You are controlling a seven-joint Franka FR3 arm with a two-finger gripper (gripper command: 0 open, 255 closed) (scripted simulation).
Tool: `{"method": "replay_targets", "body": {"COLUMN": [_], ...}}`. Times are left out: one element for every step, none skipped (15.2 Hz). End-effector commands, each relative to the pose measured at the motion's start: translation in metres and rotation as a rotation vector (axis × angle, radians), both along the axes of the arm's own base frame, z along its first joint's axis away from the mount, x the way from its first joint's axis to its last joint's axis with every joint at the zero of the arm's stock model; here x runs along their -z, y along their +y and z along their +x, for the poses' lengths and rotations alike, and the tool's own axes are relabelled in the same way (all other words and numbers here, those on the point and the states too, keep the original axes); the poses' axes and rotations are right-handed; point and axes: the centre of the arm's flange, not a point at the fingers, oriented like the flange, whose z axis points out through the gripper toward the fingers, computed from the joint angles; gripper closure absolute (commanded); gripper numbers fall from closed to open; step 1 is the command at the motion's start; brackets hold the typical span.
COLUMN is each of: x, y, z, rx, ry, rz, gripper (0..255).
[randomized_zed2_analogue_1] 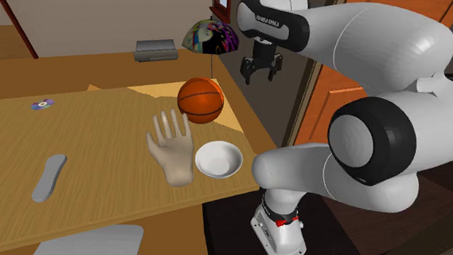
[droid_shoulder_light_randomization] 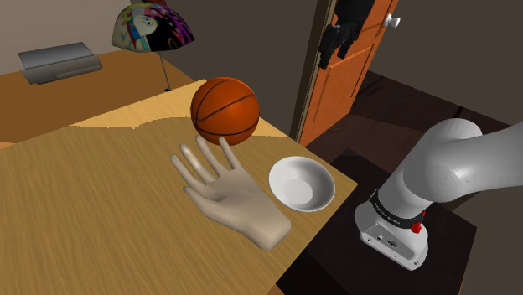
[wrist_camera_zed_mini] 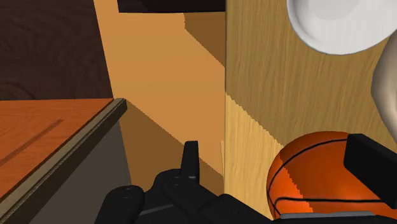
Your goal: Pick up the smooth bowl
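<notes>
A smooth white bowl (droid_shoulder_light_randomization: 301, 183) (randomized_zed2_analogue_1: 218, 159) (wrist_camera_zed_mini: 337, 25) stands upright near the wooden table's (droid_shoulder_light_randomization: 100, 218) corner, close to the robot's stand. My black gripper (droid_shoulder_light_randomization: 335, 52) (randomized_zed2_analogue_1: 261, 73) (wrist_camera_zed_mini: 280, 162) hangs high in the air in front of the orange door, above the table's edge by the basketball and well away from the bowl. Its fingers (wrist_camera_zed_mini: 191, 159) stand wide apart, open, with nothing between them.
A basketball (droid_shoulder_light_randomization: 225, 109) (randomized_zed2_analogue_1: 201, 99) (wrist_camera_zed_mini: 318, 175) and a pale model hand (droid_shoulder_light_randomization: 235, 197) (randomized_zed2_analogue_1: 172, 152) lie close beside the bowl. A lamp with a colourful shade (droid_shoulder_light_randomization: 152, 25) and a grey box (droid_shoulder_light_randomization: 59, 60) stand further back. A grey flat piece (randomized_zed2_analogue_1: 49, 177) lies far across the table.
</notes>
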Motion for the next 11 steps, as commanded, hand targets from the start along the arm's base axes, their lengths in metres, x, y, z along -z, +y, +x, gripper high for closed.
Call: {"method": "replay_targets", "body": {"x": [0.0, 0.013, 0.025, 0.038, 0.051, 0.064, 0.077, 0.089, 0.102, 0.115, 0.128], "y": [0.0, -0.002, -0.004, -0.006, -0.007, -0.008, -0.008, -0.009, -0.009, -0.008, -0.008], "z": [0.0, -0.001, -0.001, -0.002, -0.003, -0.004, -0.006, -0.007, -0.008, -0.01, -0.012], "rx": [0.0, -0.012, -0.024, -0.037, -0.049, -0.061, -0.073, -0.085, -0.097, -0.11, -0.122], "ry": [0.0, 0.009, 0.019, 0.028, 0.038, 0.047, 0.057, 0.066, 0.076, 0.085, 0.095], "rz": [0.0, 0.024, 0.049, 0.073, 0.097, 0.121, 0.146, 0.17, 0.194, 0.218, 0.243], "gripper": [0, 0, 0, 0, 0, 0, 0, 0, 0, 0, 0]}}
